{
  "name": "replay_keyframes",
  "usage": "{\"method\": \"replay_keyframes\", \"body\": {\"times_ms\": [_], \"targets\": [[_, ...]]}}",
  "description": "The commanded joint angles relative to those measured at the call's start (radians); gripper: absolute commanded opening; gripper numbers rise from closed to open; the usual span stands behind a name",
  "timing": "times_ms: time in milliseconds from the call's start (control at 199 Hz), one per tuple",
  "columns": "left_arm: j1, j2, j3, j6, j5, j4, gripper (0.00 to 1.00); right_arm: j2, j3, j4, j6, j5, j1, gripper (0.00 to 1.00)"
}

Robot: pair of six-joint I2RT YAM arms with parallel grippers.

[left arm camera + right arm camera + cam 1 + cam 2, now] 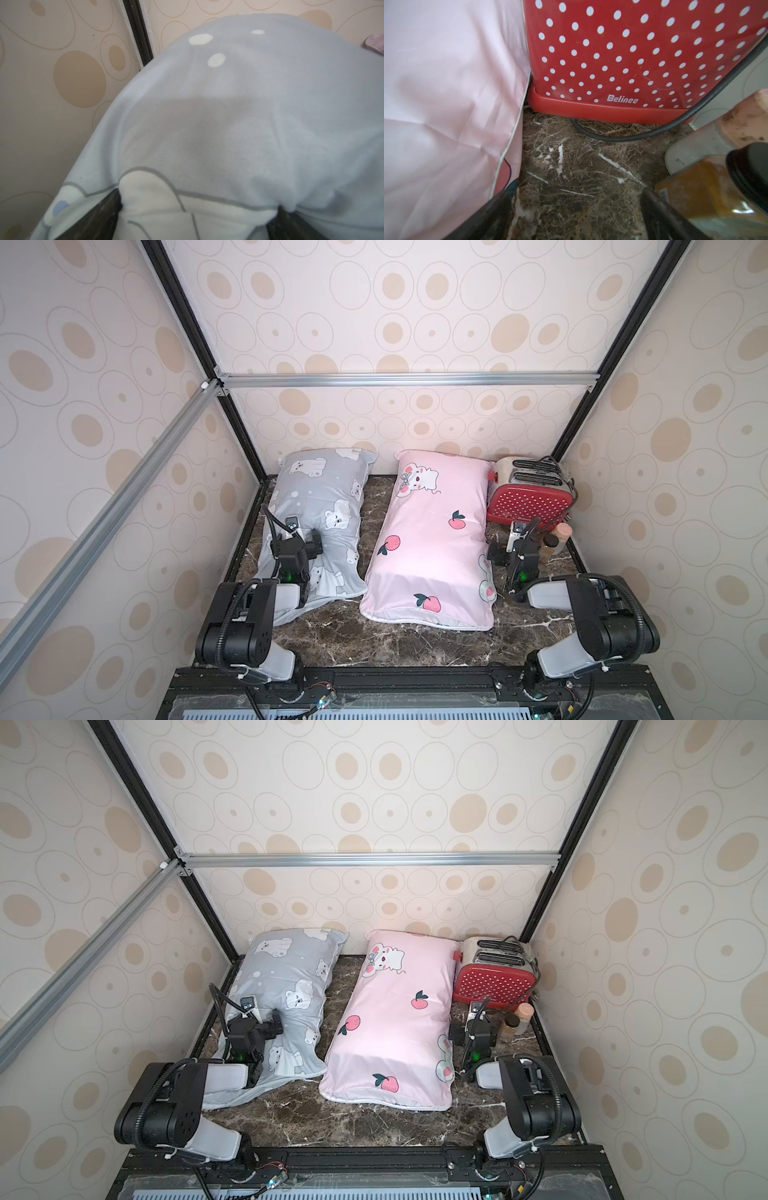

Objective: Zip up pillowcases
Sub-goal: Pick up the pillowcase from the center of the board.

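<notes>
- Marble tabletop (395, 645), dark and veined, lies bare nearest you. Both pillowcases lie lengthwise on it, side by side, running toward the back wall.
- The pink pillowcase (436, 539) shows you its white-edged near end in both top views. The grey pillowcase (320, 497) has that end partly behind the left arm. No view lets you tell whether either zip is shut.
- Your left gripper (197, 209) sits on the grey pillowcase's middle. The top views give you only creased cloth around it. The left wrist view shows its fingers (108, 209) spread wide and pressed into the fabric, which bulges between them.
- Your right gripper (577, 192) hangs low over bare marble, just beside the pink pillowcase. Only the right wrist view shows its fingers (488, 216): wide apart and holding nothing. One is against the pink edge, the other just beside an amber jar (699, 197).
- Farther back stands the red dotted toaster (528, 502), touching the pink pillowcase's side. The top views show its slots, and the wrist view shows its black cord (633, 137) on the marble.
</notes>
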Motion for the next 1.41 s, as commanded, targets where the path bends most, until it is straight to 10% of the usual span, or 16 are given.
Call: {"method": "replay_keyframes", "body": {"times_ms": [0,880,1106,1403], "targets": [[0.020,0.027,0.015,0.013,-0.055,-0.056,0.99,0.005,0.019,-0.001,0.003,0.001,0.002,0.99],[0.016,-0.072,0.011,0.024,-0.062,-0.108,0.99,-0.012,0.013,0.030,-0.018,0.003,0.006,0.99],[-0.069,-0.584,0.207,-0.089,-0.337,-0.811,0.99,-0.316,0.319,-0.862,0.137,-0.003,0.165,0.98],[-0.139,-0.508,0.259,-0.402,-0.014,-1.193,0.99,-0.005,0.847,-1.228,0.109,-0.344,0.604,0.99]]}}
